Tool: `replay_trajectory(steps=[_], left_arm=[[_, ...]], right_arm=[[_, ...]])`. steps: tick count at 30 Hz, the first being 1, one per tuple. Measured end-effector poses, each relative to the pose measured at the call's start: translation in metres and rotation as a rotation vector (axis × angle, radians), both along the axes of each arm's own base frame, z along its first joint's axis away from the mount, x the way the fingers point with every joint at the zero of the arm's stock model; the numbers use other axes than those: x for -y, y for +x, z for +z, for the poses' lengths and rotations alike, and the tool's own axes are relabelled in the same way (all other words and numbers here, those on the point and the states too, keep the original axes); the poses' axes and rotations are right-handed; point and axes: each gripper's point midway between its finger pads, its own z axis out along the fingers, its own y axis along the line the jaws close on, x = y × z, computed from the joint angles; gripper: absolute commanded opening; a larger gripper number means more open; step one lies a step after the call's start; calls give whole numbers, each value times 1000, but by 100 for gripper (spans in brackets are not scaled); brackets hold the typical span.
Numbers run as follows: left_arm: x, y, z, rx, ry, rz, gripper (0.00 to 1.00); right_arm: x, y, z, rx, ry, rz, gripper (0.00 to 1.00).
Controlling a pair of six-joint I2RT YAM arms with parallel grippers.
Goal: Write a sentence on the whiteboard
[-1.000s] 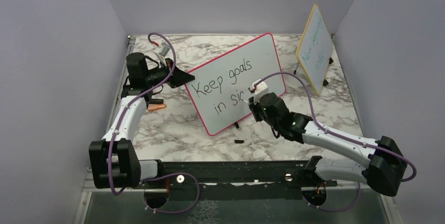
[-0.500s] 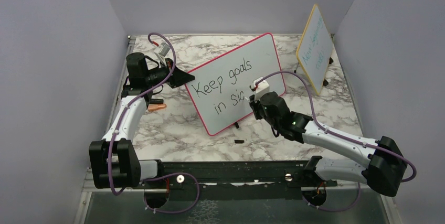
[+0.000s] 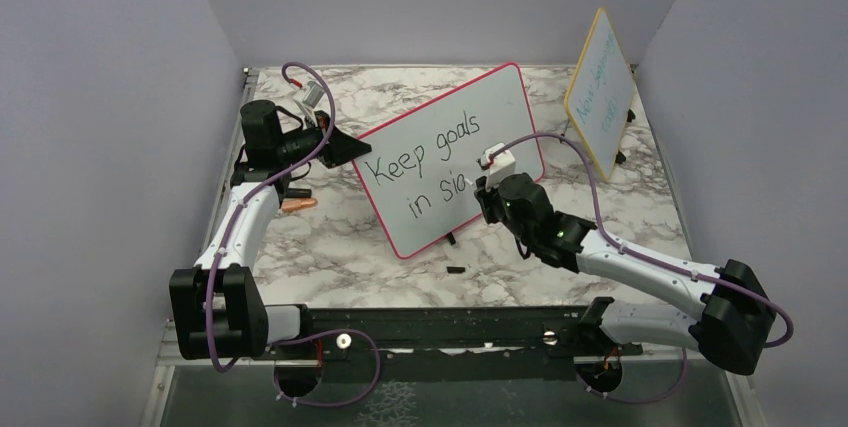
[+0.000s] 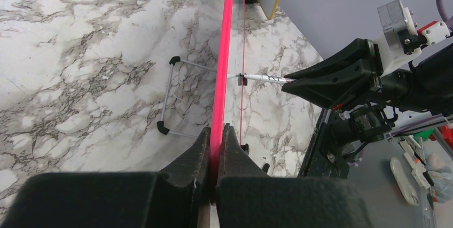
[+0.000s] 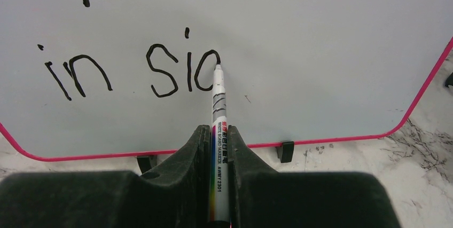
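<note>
A small orange object (image 3: 298,204) lies just on the near side of the left gripper (image 4: 215,137), whose jaws are pinched on the left edge of the pink-framed whiteboard (image 3: 505,107). The sentence (image 3: 425,162), so far "Keep goals in si" plus a loop, sits straight ahead of the right gripper (image 5: 219,132). That gripper is clamped on a whiteboard marker (image 5: 218,97), whose tip touches the loop. A small black piece (image 3: 455,270) lies near its wrist, and a yellow-framed board (image 3: 600,92) stands well to its right. All rest on a marbled tabletop (image 3: 330,247) between plain lavender-grey walls (image 3: 100,97).

The large rectangular whiteboard (image 5: 320,52) has a smooth, satin white face in a glossy pink-red plastic frame. The grey-veined marble-look worktop (image 4: 80,52) is smooth; the slim white marker (image 5: 219,116) looks glossy plastic.
</note>
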Motion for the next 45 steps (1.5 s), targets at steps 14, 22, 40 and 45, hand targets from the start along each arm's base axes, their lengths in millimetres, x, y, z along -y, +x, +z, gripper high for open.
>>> replay_trajectory(steps=[14,22,40,45], left_arm=[[0,0,0,0,0,0,0],[0,0,0,0,0,0,0],[0,0,0,0,0,0,0],[0,0,0,0,0,0,0]], right_arm=[[0,-4,-4,-34,-7,4,0],[3,-13,-16,-91,-30,13,0],[6,-29,-38,-188,-76,57,1],[0,-33,-39,-206,-65,94,0]])
